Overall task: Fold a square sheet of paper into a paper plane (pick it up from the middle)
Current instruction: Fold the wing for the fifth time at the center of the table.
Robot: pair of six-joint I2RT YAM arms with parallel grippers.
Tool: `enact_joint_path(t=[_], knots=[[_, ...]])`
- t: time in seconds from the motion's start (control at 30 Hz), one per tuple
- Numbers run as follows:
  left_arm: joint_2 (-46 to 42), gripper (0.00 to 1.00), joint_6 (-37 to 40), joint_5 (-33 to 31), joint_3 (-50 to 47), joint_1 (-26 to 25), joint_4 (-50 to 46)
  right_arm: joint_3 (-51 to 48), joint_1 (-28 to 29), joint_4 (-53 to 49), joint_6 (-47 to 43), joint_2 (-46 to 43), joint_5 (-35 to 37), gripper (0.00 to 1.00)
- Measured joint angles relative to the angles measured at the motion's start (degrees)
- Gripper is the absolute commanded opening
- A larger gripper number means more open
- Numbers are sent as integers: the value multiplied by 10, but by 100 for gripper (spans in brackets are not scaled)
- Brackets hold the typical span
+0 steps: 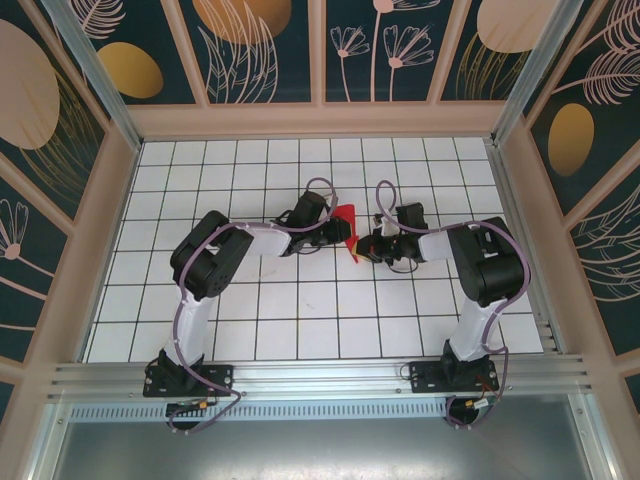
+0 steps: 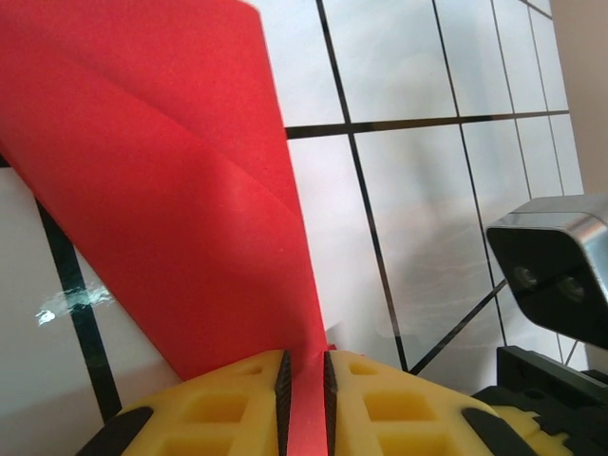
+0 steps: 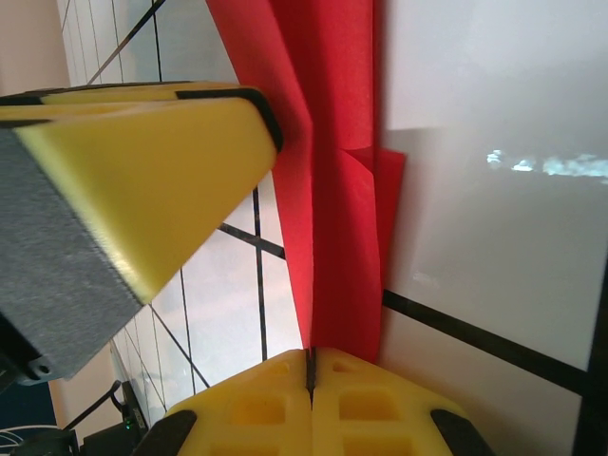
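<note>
1. Left end effector point(image 2: 304, 380) of mine is closed nearly all the way. Its two yellow fingers point(image 2: 228, 408) pinch a thin edge of the red paper point(image 2: 161, 190) between their black pads.
2. My right end effector point(image 3: 311, 372) is closed tight, fingers meeting, with the near edge of the same paper caught in the seam between them.
3. Both sit over the middle of the white tiled worktop point(image 1: 250, 310). My left one is just right of its centre and my right one just right of it, with their tips facing each other.
4. The paper is a folded wedge with diagonal creases running across it. It is held between my two grips over the middle of the worktop, standing on edge instead of lying flat.
5. I cannot tell whether its lowest corner touches the worktop.
6. Seen from my right wrist, one left finger presses the paper's side farther from the worktop's near edge than my right grip.
</note>
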Motion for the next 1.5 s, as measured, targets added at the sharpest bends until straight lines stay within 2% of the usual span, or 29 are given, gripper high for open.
enact_joint_path(t=[0.53,1.17,1.3,1.5], knots=[[14,21,15,-4,37,-1,-49,0,-1,-10,0,-3,1,17],[21,21,30,-34,77,-10,-116,0,1,-61,-15,-19,40,8],[23,21,31,-38,83,-11,-125,0,1,-68,-15,-26,49,13],[26,21,35,-43,91,-12,-135,5,2,-120,-15,-100,100,15]])
